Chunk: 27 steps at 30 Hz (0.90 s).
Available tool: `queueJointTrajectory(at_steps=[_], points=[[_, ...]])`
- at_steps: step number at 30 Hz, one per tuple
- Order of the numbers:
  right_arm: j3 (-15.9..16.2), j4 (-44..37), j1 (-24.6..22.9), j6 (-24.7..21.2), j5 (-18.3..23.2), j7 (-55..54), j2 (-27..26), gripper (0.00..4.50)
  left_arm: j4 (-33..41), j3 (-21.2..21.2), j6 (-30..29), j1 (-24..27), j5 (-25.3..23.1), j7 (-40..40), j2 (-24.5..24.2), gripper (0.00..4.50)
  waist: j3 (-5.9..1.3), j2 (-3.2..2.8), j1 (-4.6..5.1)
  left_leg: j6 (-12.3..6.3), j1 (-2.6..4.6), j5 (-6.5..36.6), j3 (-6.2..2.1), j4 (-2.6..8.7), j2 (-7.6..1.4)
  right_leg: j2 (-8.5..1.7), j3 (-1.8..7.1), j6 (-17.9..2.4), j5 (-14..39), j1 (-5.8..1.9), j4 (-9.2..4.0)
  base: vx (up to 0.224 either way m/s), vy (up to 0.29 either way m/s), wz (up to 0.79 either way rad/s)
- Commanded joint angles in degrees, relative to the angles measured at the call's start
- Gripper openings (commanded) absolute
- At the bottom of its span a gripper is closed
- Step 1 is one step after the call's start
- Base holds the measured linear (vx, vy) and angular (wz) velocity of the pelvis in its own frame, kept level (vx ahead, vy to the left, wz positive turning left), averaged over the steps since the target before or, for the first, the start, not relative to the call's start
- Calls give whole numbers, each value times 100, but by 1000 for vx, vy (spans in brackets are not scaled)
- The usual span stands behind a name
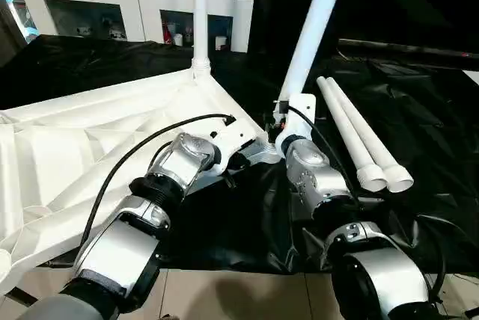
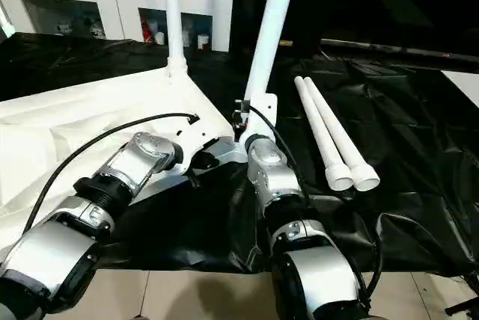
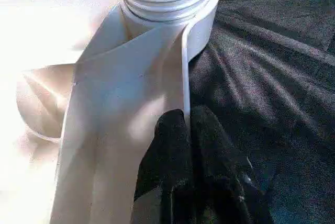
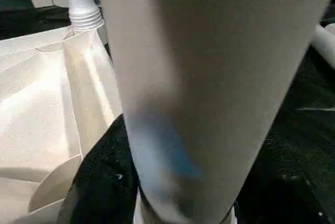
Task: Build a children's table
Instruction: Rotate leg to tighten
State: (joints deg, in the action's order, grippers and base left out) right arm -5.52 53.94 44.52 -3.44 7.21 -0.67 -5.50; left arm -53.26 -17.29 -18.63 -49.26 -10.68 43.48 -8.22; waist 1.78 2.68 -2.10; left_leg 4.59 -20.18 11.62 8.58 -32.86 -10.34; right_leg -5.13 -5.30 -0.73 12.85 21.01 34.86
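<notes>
L pincer pinches the tabletop edge by a corner socket on the black surface, R pincer grips a tilted leg, w/ 2 spare legs beside.

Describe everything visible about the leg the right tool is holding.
The held leg is a long white tapered tube, smooth plastic by its look. It leans, with its top tilted toward the robot's right and running out of frame. Its lower end sits by the tabletop's near corner socket, where the right tool grips it. Whether it is seated there cannot be told.
</notes>
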Motion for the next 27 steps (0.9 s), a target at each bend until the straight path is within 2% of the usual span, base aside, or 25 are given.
queueJointTrajectory(at_steps=[1, 2, 3, 4, 6, 7, 8, 10, 12, 13, 14, 15, 16, 17, 18, 19, 21, 23, 24, 25, 27], points=[[-37, 585, -309, -315, 172, 215, -147, 264, 120, 57, 232, -100, 22, -39, -8, 0, -151, -111, 29, 214, 22, 2387, -129, 539, -319, -458, 362, -656, 2612, -21, -651, 0, 0, 0], [-45, 562, -293, -286, 191, 275, -141, 264, 144, 63, 264, -83, 34, -9, -22, 0, -164, -134, 12, 209, 20, 2300, -122, 536, -325, -473, 369, -695, 2480, -20, -656, 0, 0, 0], [-49, 520, -278, -246, 213, 367, -133, 291, 193, 54, 353, -53, 44, 50, -47, 0, -173, -122, 16, 187, 1, 2180, -120, 544, -334, -460, 366, -740, 2240, -45, -629, 0, 0, 0], [-64, 442, -268, -195, 262, 513, -121, 291, 258, 60, 352, -21, 58, 82, -73, 0, -176, -102, 31, 172, -18, 2092, -111, 545, -334, -444, 363, -778, 2096, -59, -602, 0, 0, 0], [-68, 280, -275, -97, 298, 740, -75, 314, 382, 50, 385, 38, 75, 167, -128, 0, -209, -114, 4, 16, -36, 1514, -58, 512, -344, -450, 373, -981, 1391, -88, -530, 0, 0, 0], [-38, 42, -342, -85, 318, 938, 1, 314, 529, 44, 392, 111, 99, 260, -192, 0, -219, -121, -6, -28, -44, 1369, -50, 503, -347, -453, 371, -1043, 1209, -101, -515, 0, 0, 0], [-38, 42, -342, -85, 318, 938, 1, 324, 529, 44, 392, 111, 99, 260, -192, 0, -240, -116, -18, -141, -67, 1087, -21, 479, -350, -450, 364, -1160, 777, -133, -468, 0, 0, 0], [51, -462, -517, -111, 341, 1334, 169, 352, 814, 4, 598, 274, 156, 528, -339, 0, -264, -115, -40, -341, -70, 696, 60, 422, -330, -420, 349, -1354, 63, -157, -388, 0, 0, 0], [105, -657, -600, -147, 343, 1488, 240, 361, 897, -3, 603, 327, 177, 611, -391, 0, -271, -122, -59, -380, -69, 537, 66, 418, -331, -415, 343, -1390, -141, -182, -360, 0, 0, 0], [318, -1240, -881, -247, 331, 1986, 463, 370, 1084, -25, 748, 473, 267, 907, -527, 0, -280, -142, -86, -546, -75, 292, 88, 398, -321, -396, 333, -1469, -608, -184, -324, 0, 0, 0], [410, -1607, -1069, -359, 357, 2215, 600, 370, 1161, -8, 798, 550, 321, 1022, -594, 0, -299, -149, -101, -629, -87, 149, 96, 367, -310, -386, 338, -1494, -934, -198, -283, 0, 0, 0], [531, -2220, -1377, -587, 518, 2635, 821, 370, 1189, 49, 987, 646, 414, 1145, -664, 0, -315, -134, -148, -779, -72, -55, 96, 330, -309, -365, 334, -1470, -1357, -204, -250, 0, 0, 0], [567, -2557, -1538, -748, 672, 2851, 928, 370, 1161, 70, 1052, 679, 419, 1140, -701, 0, -330, -144, -153, -927, -76, -247, 95, 308, -310, -362, 331, -1521, -1727, -189, -210, 0, 0, 0], [643, -3014, -1759, -931, 852, 3196, 1095, 370, 1156, 80, 1265, 745, 420, 1151, -761, 0, -330, -143, -153, -988, -68, -302, 99, 299, -302, -339, 323, -1534, -1808, -183, -211, 0, 0, 0], [686, -3305, -1902, -1053, 949, 3396, 1231, 370, 1136, 99, 1417, 785, 461, 1232, -788, 0, -315, -146, -168, -1065, -82, -262, 96, 294, -313, -360, 323, -1533, -1789, -185, -208, 0, 0, 0], [693, -3510, -2009, -1138, 1009, 3488, 1332, 370, 1136, 108, 1473, 817, 482, 1280, -811, 0, -302, -126, -163, -1079, -91, -185, 100, 304, -306, -351, 316, -1515, -1681, -193, -231, 0, 0, 0], [675, -3769, -2155, -1218, 1031, 3553, 1461, 370, 1160, 125, 1599, 875, 531, 1358, -840, 0, -283, -145, -173, -965, -80, 120, 103, 324, -326, -381, 325, -1494, -1167, -184, -268, 0, 0, 0], [620, -4029, -2311, -1305, 1027, 3589, 1627, 370, 1190, 159, 1711, 940, 617, 1487, -862, 0, -259, -157, -151, -655, -72, 559, 102, 364, -331, -386, 335, -1419, -374, -171, -331, 0, 0, 0], [607, -4209, -2443, -1327, 1001, 3655, 1773, 370, 1227, 142, 1855, 1014, 658, 1643, -910, 0, -246, -190, -160, -541, -51, 701, 114, 369, -331, -376, 349, -1378, -130, -154, -366, 0, 0, 0], [613, -4252, -2481, -1307, 982, 3675, 1812, 370, 1242, 128, 1888, 1040, 663, 1695, -932, 0, -242, -170, -160, -515, -59, 722, 113, 367, -330, -379, 353, -1349, -76, -157, -375, 0, 0, 0], [643, -4431, -2564, -1435, 1018, 3762, 1893, 370, 1275, 82, 1953, 1078, 683, 1861, -984, 0, -240, -184, -163, -447, -69, 734, 114, 372, -315, -370, 354, -1305, 55, -164, -379, 0, 0, 0]])
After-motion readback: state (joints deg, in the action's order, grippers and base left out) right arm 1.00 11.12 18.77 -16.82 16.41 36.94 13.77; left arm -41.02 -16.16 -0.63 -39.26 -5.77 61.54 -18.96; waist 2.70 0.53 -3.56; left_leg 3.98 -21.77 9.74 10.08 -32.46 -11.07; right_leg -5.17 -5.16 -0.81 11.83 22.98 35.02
